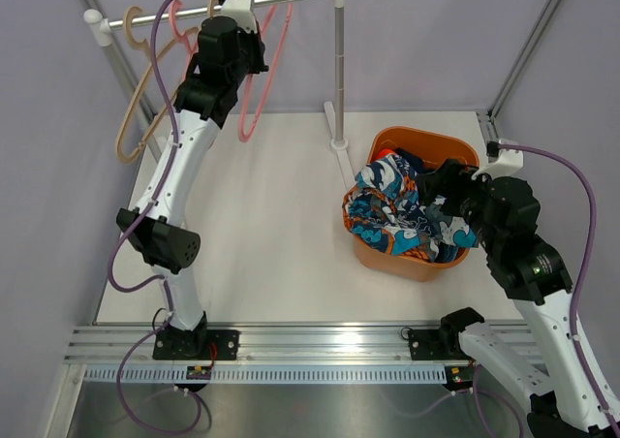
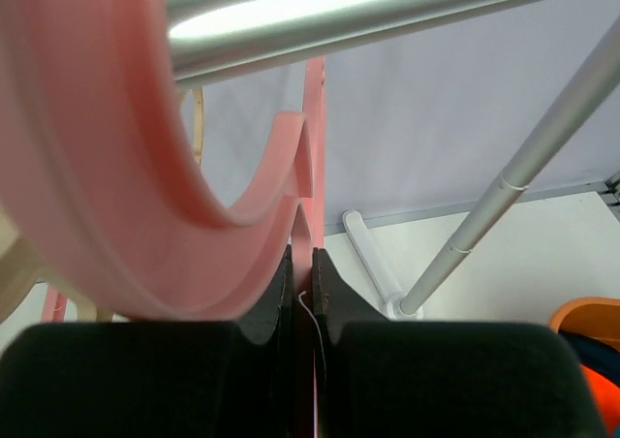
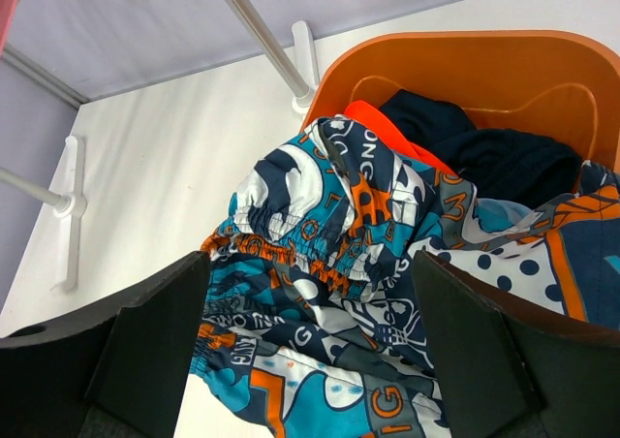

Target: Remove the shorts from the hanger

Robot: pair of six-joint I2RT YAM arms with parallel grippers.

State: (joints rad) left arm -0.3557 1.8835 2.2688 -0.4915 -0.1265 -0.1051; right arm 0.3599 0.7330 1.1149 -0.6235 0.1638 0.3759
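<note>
The multicolour print shorts (image 1: 392, 210) lie crumpled on top of an orange basket (image 1: 426, 140), spilling over its left rim. In the right wrist view the print shorts (image 3: 329, 264) cover orange-red shorts (image 3: 387, 133) and dark navy shorts (image 3: 484, 152) inside the basket (image 3: 465, 46). No light blue shorts show. My right gripper (image 1: 441, 191) is open just above the print shorts, its jaws wide on either side of the waistband (image 3: 310, 264). My left gripper (image 1: 237, 21) is up at the rail, shut on a bare pink hanger (image 1: 260, 94), which also shows in the left wrist view (image 2: 315, 118) between the pads (image 2: 308, 273).
A metal rail (image 1: 223, 7) on a white post (image 1: 339, 70) carries a second pink hanger (image 1: 179, 21) and bare beige hangers (image 1: 136, 118) at the far left. The post's foot (image 3: 302, 65) stands just left of the basket. Purple walls enclose the white table (image 1: 271, 234).
</note>
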